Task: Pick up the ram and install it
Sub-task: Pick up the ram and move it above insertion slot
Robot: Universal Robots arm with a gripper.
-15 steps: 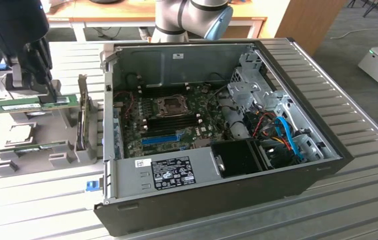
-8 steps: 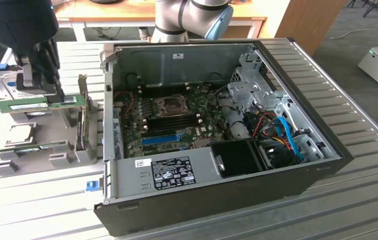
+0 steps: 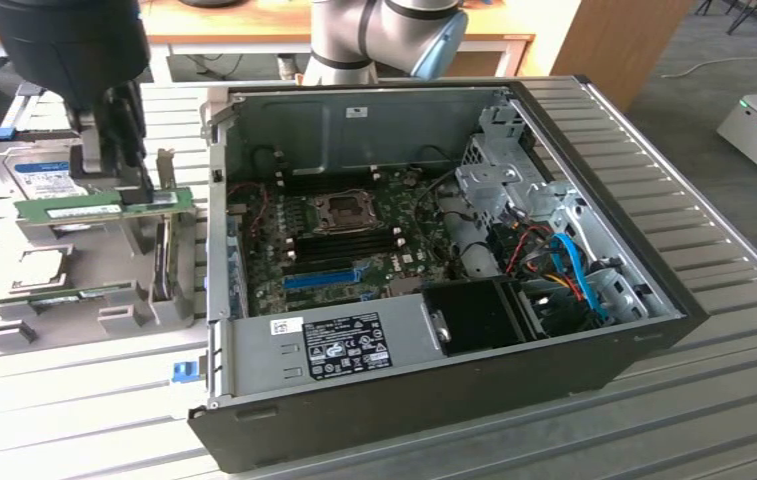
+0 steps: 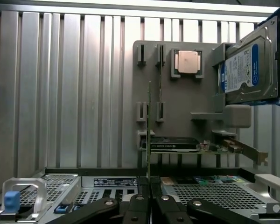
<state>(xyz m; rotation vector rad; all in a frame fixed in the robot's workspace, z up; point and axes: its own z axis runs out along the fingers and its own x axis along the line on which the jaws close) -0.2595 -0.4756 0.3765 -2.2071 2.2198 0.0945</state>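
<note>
Above the grey slotted holder (image 3: 111,245) on the ribbed metal worktop (image 3: 698,420), the black jaws are clamped on the long, thin green ram (image 3: 102,208).

The ram (image 3: 105,208), a long thin green stick with a pale label on its face (roughly level, from where I stand), is held up on its long edge just above the grey parts holder (image 3: 125,320).
</note>
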